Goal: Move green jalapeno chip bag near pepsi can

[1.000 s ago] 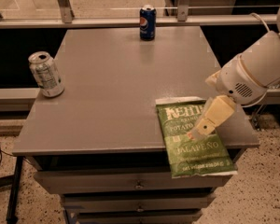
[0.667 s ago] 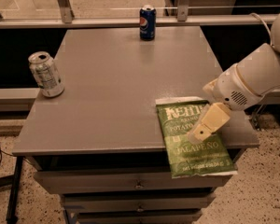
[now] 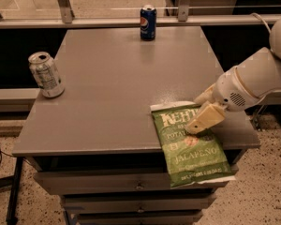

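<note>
At the near right corner of the worktop [image 3: 112, 88], the green jalapeno chip bag [image 3: 196, 158] lies flat (lettering up), its lower end hanging past the front edge. Over the bag's upper part sits the claw [image 3: 196, 115], seemingly touching it; it is partly open and closing. Farther back, at the left edge, stands a dented silver can [image 3: 46, 74]. Farthest off, well apart from the bag, the pepsi can [image 3: 148, 22] stands upright at the rear edge.

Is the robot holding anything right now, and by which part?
Cannot tell: the gripper sits over the upper part of the green jalapeno chip bag, which lies flat on the table.
</note>
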